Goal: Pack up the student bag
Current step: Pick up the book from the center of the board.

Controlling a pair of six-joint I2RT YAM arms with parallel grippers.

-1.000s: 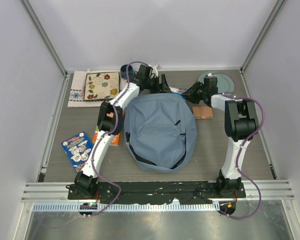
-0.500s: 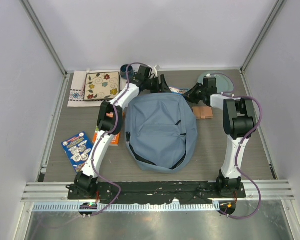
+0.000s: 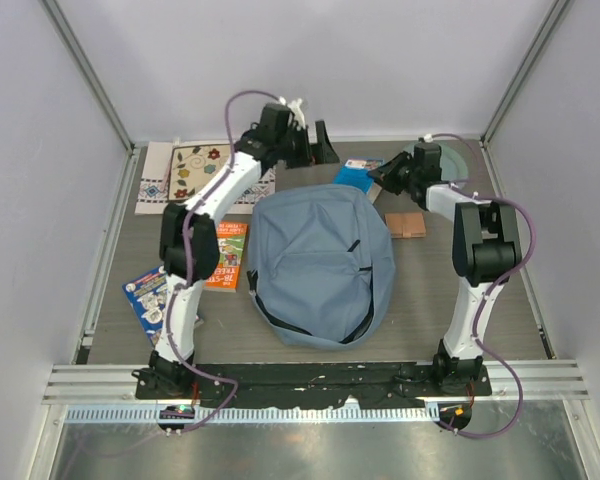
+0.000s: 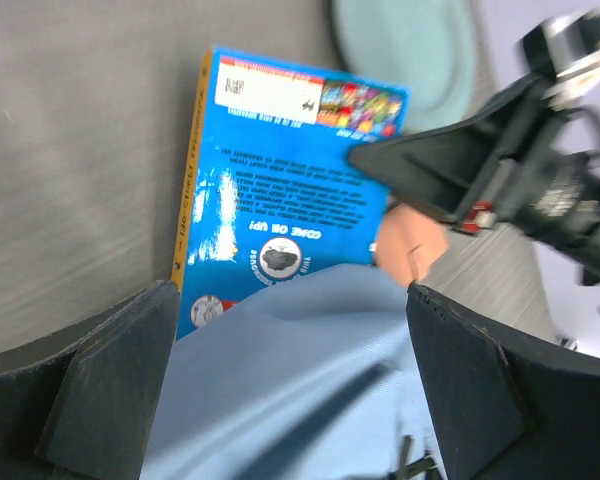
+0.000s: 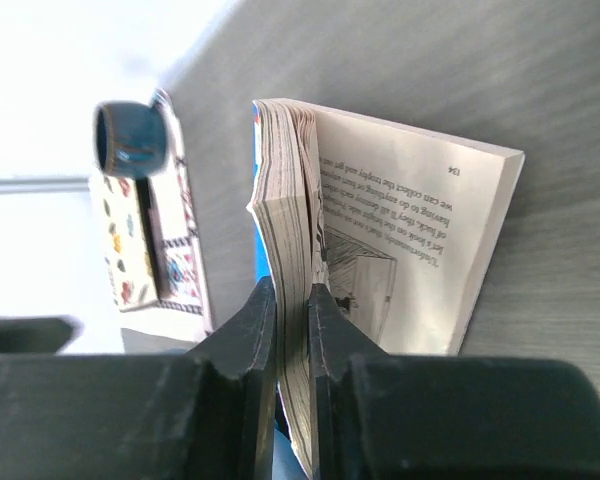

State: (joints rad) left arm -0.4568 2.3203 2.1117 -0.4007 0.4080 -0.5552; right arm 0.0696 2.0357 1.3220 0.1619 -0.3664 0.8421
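Student bag: lies flat at the middle of the table, between the two arms.
Orange book: flat on the table, just left of the bag.
Left gripper: raised over the far side of the table, jaws spread wide, holding nothing.
Blue book: beyond the bag's far edge, near end hidden by the bag fabric.
Right gripper: jaws narrow, pinching a sheaf of the blue book's pages.
Teal plate: far right, behind the right gripper.

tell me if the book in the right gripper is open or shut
open: the right gripper pinches some pages of the book; an inner printed page splays aside
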